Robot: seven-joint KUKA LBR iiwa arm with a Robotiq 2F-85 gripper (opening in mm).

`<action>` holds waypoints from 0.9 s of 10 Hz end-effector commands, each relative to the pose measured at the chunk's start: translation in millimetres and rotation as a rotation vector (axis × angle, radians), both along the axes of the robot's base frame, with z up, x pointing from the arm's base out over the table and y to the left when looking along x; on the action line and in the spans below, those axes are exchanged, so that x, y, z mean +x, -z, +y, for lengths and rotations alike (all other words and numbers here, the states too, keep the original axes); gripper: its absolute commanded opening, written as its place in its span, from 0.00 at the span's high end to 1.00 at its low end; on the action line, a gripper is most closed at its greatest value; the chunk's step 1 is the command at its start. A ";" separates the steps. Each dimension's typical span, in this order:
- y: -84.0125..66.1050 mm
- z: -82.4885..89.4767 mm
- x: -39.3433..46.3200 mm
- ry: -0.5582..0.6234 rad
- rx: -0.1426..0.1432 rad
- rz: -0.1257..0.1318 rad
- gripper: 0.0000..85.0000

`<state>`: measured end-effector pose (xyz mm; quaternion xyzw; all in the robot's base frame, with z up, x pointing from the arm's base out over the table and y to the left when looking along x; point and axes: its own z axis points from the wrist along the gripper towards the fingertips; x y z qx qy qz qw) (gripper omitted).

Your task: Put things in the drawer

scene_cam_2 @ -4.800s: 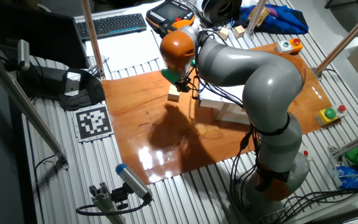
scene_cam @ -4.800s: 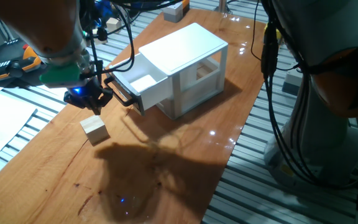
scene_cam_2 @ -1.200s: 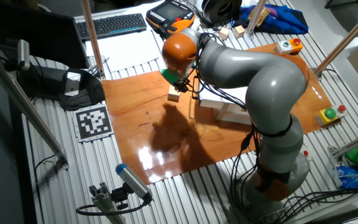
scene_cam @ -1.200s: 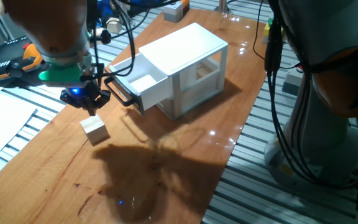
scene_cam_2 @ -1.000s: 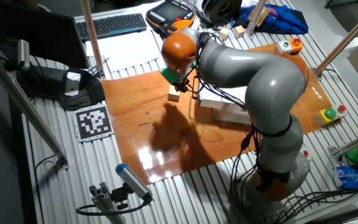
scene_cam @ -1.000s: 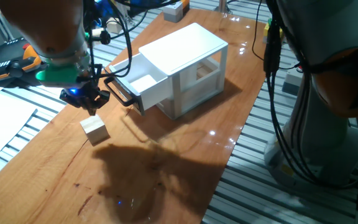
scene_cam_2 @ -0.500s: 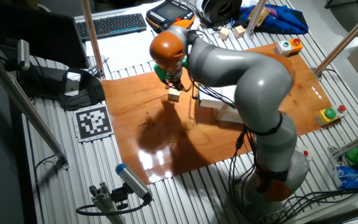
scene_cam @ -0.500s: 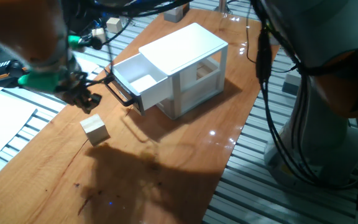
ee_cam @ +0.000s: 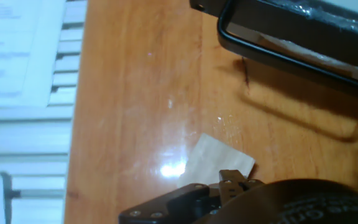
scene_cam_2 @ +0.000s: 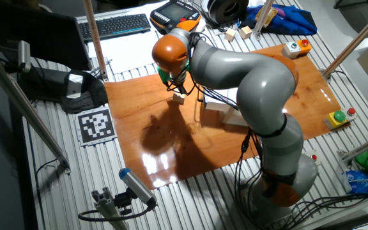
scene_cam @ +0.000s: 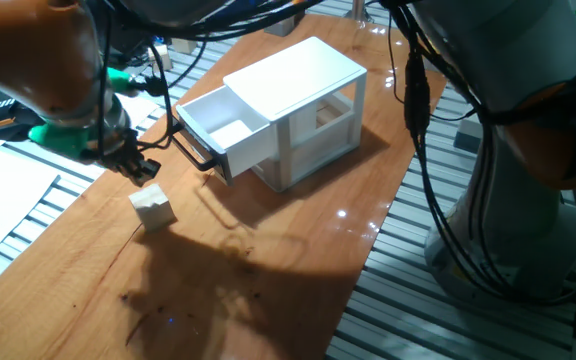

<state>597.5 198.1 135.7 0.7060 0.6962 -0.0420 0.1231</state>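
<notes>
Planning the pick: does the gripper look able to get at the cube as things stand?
Probably yes. The cube lies alone on bare table, apart from the open drawer, its top uncovered. The gripper hovers just above it, with nothing between them.

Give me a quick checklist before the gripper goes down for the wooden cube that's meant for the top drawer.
1. Upper white drawer pulled open: ok.
2. Small pale wooden cube sits free on the orange-brown wooden table, nothing touching it: ok.
3. Gripper centred over the cube: ok, roughly.
4. Gripper open wide enough: not ok, it is shut.
5. Gripper clear of the drawer's black bar handle: ok.
6. Room inside the drawer: ok, only a flat pale patch shows.
</notes>
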 end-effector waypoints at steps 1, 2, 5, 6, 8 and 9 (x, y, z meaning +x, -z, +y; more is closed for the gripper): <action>2.4 -2.2 1.2 0.297 0.027 -0.001 1.00; 5.8 -4.8 1.7 0.336 0.045 -0.008 1.00; 11.1 -12.9 1.9 0.389 0.056 -0.023 1.00; 12.4 -13.8 1.9 0.407 0.088 -0.007 1.00; 16.9 -13.1 3.4 0.418 0.139 0.036 1.00; 18.3 -13.5 3.6 0.419 0.149 0.047 1.00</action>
